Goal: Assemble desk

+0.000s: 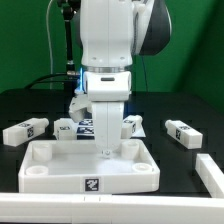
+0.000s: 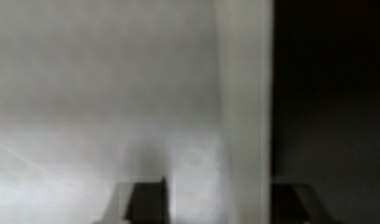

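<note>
Fingers sit low over the tabletop, grip impossible to tell, loose legs lying on either side.

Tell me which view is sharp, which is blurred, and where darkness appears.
Exterior view: sharp, evenly lit; tags on the tabletop and a leg are clear. Wrist view: heavily blurred; a pale surface fills most of it, one side is dark, the fingertips are mere dark shapes.
</note>
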Action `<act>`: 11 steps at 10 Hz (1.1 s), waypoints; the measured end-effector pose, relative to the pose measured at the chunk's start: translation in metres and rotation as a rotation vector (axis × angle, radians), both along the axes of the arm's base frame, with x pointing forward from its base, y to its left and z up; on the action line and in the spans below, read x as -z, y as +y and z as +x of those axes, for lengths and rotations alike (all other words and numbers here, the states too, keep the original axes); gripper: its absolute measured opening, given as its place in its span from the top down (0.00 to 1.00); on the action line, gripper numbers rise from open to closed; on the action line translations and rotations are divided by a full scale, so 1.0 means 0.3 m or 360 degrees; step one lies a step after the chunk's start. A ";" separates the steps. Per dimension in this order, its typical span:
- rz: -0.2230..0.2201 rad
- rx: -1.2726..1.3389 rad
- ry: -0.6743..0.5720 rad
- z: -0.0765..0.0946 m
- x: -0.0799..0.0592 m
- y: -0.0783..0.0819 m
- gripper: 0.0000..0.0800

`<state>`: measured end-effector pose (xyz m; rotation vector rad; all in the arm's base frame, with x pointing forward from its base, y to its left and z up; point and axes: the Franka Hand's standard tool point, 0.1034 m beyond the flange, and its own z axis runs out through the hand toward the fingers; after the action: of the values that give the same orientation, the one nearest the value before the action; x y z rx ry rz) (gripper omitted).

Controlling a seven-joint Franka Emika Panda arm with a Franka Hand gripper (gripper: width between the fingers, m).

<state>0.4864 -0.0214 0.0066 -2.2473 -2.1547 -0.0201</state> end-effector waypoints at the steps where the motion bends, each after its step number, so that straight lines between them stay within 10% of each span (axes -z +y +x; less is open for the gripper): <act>1: 0.0000 0.0001 0.0000 0.000 0.000 -0.001 0.85; 7: 0.0000 0.0000 0.0000 0.001 0.000 0.003 0.93; 11: 0.0028 0.0030 0.0013 0.057 -0.002 0.138 0.93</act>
<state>0.5036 0.0199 0.0071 -2.2546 -2.1208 -0.0299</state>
